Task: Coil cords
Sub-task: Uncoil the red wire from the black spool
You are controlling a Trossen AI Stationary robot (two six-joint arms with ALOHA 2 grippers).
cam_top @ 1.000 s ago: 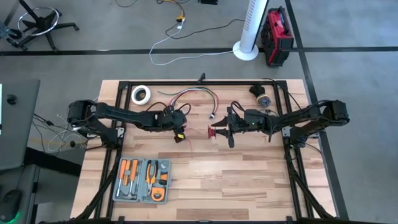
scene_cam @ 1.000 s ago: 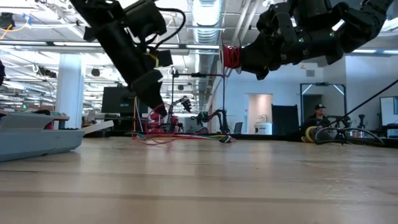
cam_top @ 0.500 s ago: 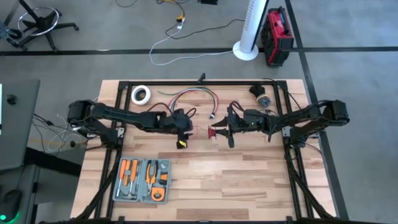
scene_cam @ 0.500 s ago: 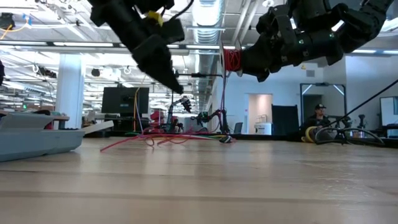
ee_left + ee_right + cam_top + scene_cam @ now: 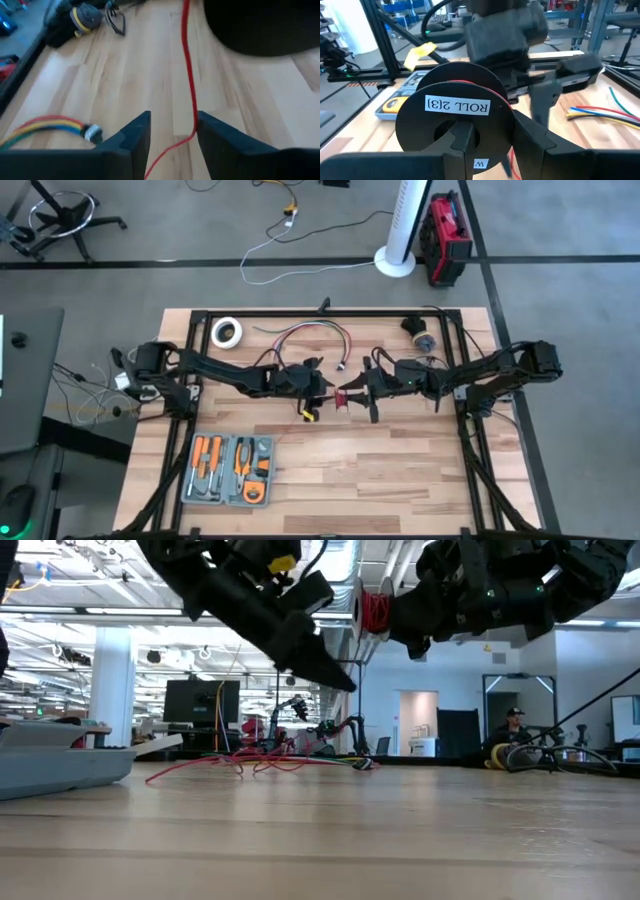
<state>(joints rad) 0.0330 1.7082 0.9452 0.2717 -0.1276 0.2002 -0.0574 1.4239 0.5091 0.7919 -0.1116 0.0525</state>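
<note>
High view shows you 1 wooden table (image 5: pixel 400 460) on a grey floor, 2 arms meeting mid-table. Your left gripper (image 5: pixel 170 132) hangs spread apart, 1 thin red wire (image 5: pixel 187 65) running between its fingers. Your right gripper (image 5: pixel 485 135) clamps 1 black spool (image 5: pixel 455 112) wound with red wire. 1 toolbox (image 5: pixel 230 470) sits near the front-left corner.
</note>
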